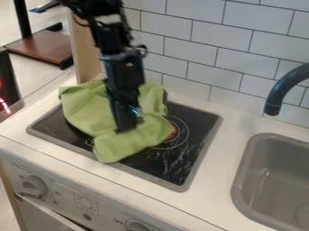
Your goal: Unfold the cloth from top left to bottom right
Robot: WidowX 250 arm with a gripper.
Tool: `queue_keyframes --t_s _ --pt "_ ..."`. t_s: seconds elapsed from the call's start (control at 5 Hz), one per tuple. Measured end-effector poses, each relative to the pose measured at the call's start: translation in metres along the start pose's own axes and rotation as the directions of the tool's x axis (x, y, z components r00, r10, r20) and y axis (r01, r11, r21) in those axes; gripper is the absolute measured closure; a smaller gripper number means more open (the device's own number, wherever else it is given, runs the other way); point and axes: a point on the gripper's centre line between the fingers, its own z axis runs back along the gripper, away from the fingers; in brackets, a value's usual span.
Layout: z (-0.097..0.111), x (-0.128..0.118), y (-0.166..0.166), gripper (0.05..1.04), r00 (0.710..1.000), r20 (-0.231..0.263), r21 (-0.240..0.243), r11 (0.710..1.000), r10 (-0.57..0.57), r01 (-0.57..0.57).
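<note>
A: Where do I have the pincer (pixel 127 128) in relation to the cloth (pixel 89 108)?

B: Over its lower middle, pointing down. The green cloth lies around the tip on all sides, its larger part towards the back left, a smaller lobe towards the front and another to the right.

A: And the cloth on its support?

B: Crumpled across the left half of the hob (pixel 194 151), itself set in the worktop (pixel 230 155). The cloth covers the hob's back left corner and comes down to its front edge; the right lobe overlaps a ring (pixel 184 137). The front right corner of the hob is uncovered.

A: State of the pincer?

B: I cannot tell from here whether it is apart, together or clamped on a layer. It looks to be at the fabric, but the contact is hidden from me.

A: The long axis?

B: Uncertain, given the creases; I judge it to slant from back left to front right, the line the task names. With the bulk behind the tip, my next move should take an upper layer from the back left and carry it towards the front right.

A: The risk?

B: Catching both layers, which would drag the whole cloth and leave it folded.
</note>
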Motion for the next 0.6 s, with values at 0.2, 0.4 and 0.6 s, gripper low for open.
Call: queue_keyframes --t_s 0.2,0.4,0.6 --pt "-0.009 0.007 -0.014 1.030 0.999 -0.015 0.000 0.999 -0.049 0.049" --pt "-0.017 0.012 -0.030 1.030 0.995 -0.031 -0.013 0.995 -0.098 0.098" --pt "-0.022 0.010 -0.034 1.030 0.994 -0.039 -0.011 0.994 -0.105 0.104"
